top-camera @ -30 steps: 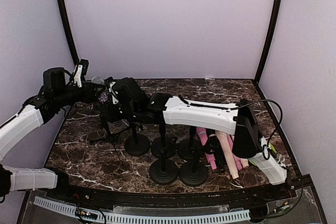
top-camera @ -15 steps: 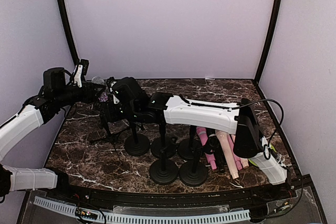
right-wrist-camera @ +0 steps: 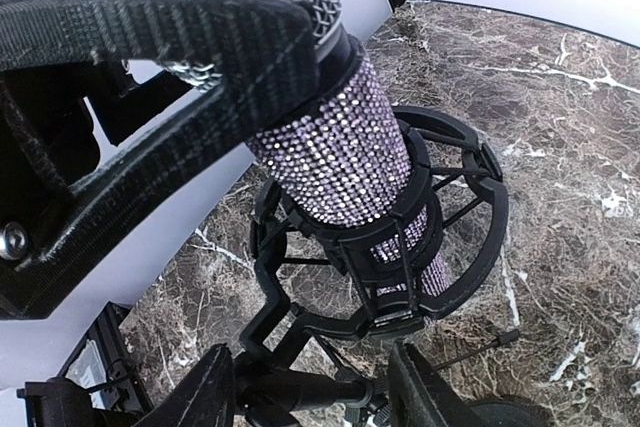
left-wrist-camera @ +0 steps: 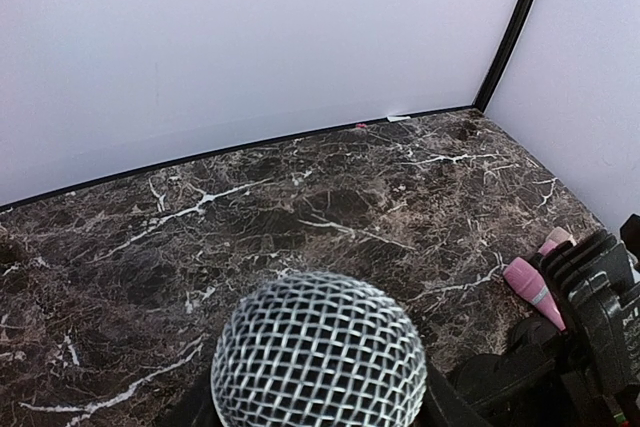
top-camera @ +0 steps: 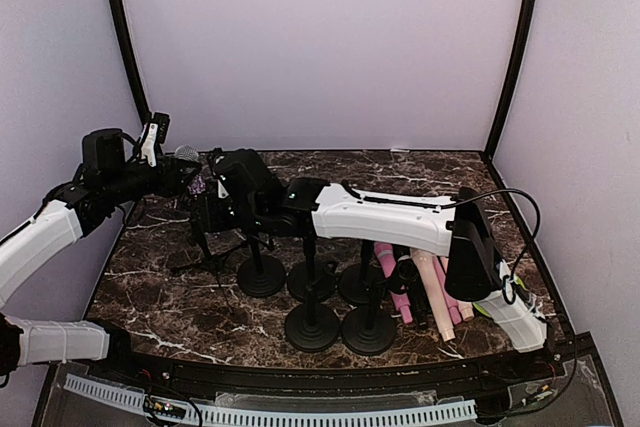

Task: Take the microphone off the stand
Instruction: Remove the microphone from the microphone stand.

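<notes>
Lilac rhinestone microphone (right-wrist-camera: 350, 162), silver mesh head (left-wrist-camera: 318, 357), black stand (right-wrist-camera: 272, 297), dark white-veined marble table (left-wrist-camera: 300, 197)

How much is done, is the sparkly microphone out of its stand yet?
Not yet. Done: the left end effector grips the microphone just under its mesh head. In hand: the right end effector sits low beside the stand, its grip unclear. Left: the sparkly body sits inside the stand's ring, so it needs pulling out.

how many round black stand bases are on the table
5 round bases: three in a back row, left, middle, right; two nearer the arms, left, right. The right arm could hide others.
</notes>
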`<state>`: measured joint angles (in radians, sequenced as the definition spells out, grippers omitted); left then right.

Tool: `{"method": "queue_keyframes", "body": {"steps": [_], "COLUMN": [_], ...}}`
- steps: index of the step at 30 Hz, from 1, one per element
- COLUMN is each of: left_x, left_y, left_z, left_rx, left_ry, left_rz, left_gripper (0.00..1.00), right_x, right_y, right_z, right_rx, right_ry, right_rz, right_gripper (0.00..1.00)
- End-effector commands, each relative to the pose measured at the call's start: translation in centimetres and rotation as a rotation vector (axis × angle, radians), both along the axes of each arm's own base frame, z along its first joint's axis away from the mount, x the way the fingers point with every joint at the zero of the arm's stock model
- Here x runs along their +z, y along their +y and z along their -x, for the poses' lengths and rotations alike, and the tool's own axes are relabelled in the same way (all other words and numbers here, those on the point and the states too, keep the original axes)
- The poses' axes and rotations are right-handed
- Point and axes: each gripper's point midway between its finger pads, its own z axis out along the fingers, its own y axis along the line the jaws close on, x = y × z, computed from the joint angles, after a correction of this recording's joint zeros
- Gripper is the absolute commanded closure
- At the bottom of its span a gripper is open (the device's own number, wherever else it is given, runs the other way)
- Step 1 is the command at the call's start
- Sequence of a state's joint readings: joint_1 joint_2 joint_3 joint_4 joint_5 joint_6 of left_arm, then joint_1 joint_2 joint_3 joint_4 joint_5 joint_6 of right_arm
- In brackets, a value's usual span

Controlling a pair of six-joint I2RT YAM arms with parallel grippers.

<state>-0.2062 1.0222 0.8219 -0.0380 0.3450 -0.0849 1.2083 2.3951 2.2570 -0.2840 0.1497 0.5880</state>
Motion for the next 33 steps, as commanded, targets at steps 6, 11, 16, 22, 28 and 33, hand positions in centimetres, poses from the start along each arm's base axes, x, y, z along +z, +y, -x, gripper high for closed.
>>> {"method": "queue_keyframes", "body": {"steps": [6,11,16,22,28,33], "left_x": [4.0,5.1,6.8,7.9,8.9,10.2], "left_y": [-0.3,-0.7,-0.8,-1.1,-1.0,-0.8], "left_z": [0.2,0.2,0.2,0.4,0.2,0.0], "left_rx": [-0.018,-0.038,-0.053,-0.075,-0.07,-0.053], "left_ry": [-0.16,-0.179,-0.213,-0.249,-0.268,-0.286], "left_rz": [0.011,0.032,0.021,0.004,0.001,-0.004], "left_gripper": [1.0,1.0,1.0,1.0,1.0,1.0], "right_x": [-3.6,-4.3,-4.6,-4.7,-4.7,-4.4], "right_y": [-0.7,-1.2,-1.5,-1.7,-1.8,-1.9], "right_z": [2.3,2.3,2.0,1.9,1.7,1.6], "right_rx": [0.01,-0.007,-0.025,-0.031,-0.032,-0.033], "right_ry": [0.094,0.109,0.113,0.119,0.123,0.12], "right_rz": [0.096,0.122,0.138,0.143,0.145,0.141], "right_gripper": [0.47,0.47,0.48,0.48,0.48,0.48]}}
